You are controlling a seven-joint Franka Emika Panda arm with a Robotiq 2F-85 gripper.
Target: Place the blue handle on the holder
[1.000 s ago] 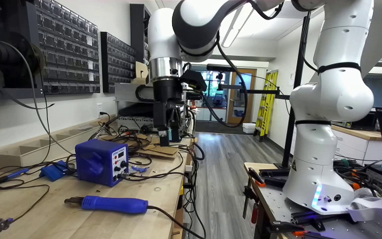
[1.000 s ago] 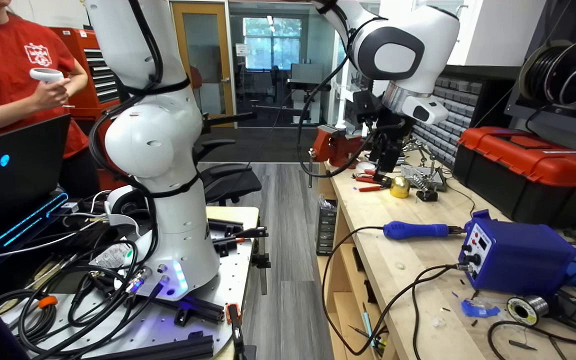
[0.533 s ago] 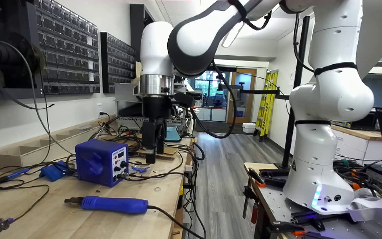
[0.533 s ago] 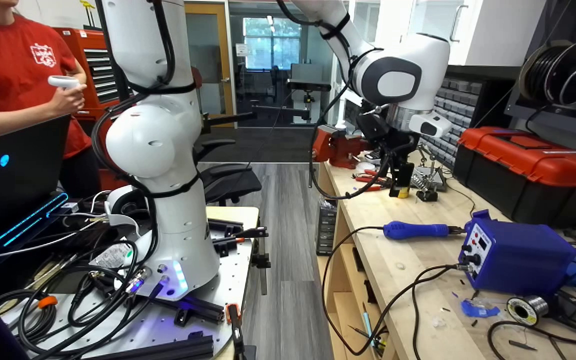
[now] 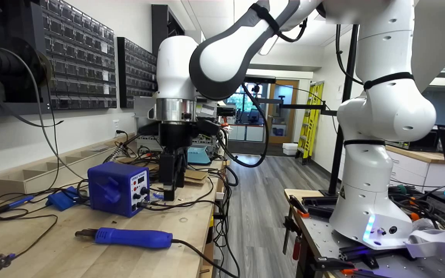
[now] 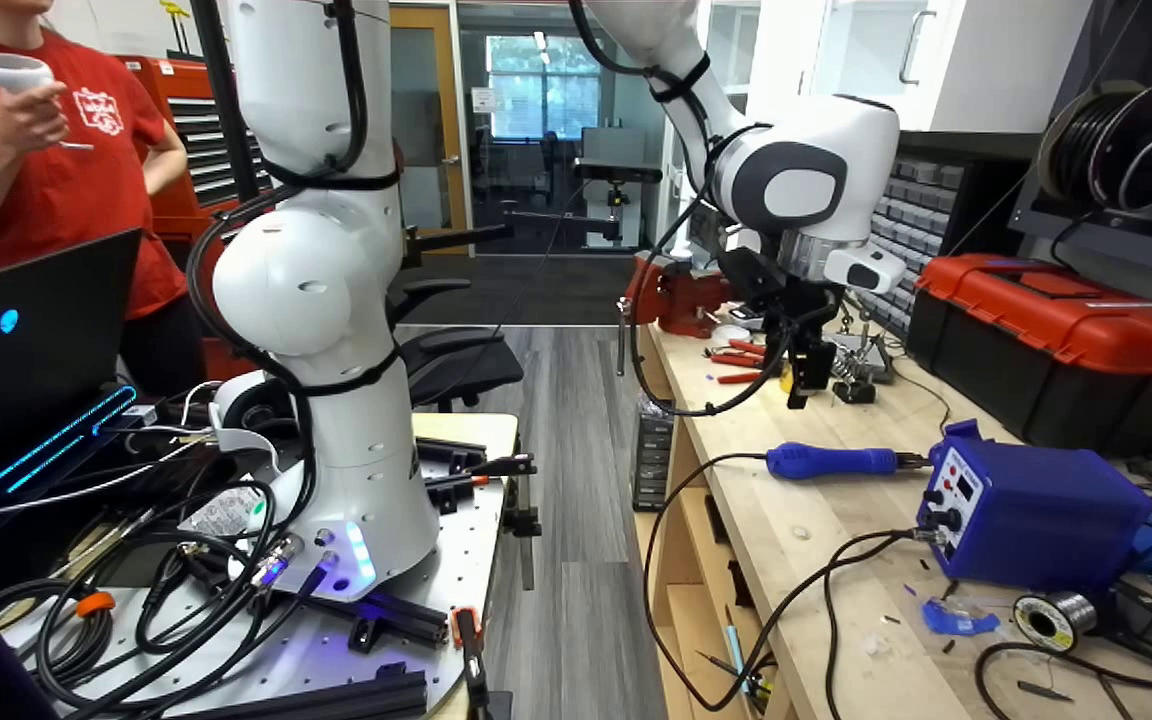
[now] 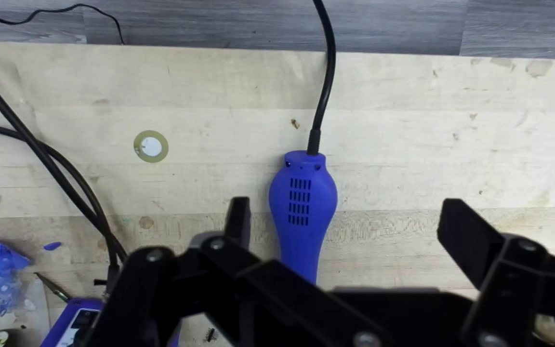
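The blue handle (image 5: 133, 238) lies flat on the wooden bench; it also shows in an exterior view (image 6: 831, 460) with its dark metal nozzle towards the box. The holder, a blue box unit with a pale front panel (image 5: 110, 189), stands on the bench near it and also shows in an exterior view (image 6: 1046, 510). My gripper (image 5: 173, 191) is open and empty, pointing down above the bench (image 6: 810, 386). In the wrist view, the handle (image 7: 301, 202) lies below, between the spread fingers (image 7: 344, 207), nearer the left one; its nozzle end is hidden. The holder's corner (image 7: 72, 323) shows lower left.
A black cord (image 7: 328, 72) runs from the handle over the bench edge. Cables (image 5: 184, 204) leave the box front. A red-lidded toolbox (image 6: 1086, 330), red pliers (image 6: 741, 375), a red vise (image 6: 676, 295) and a solder spool (image 6: 1054, 620) stand or lie on the bench.
My gripper has come down towards the bench and swung towards the handle's side, staying open in view. The handle and the box have not moved.
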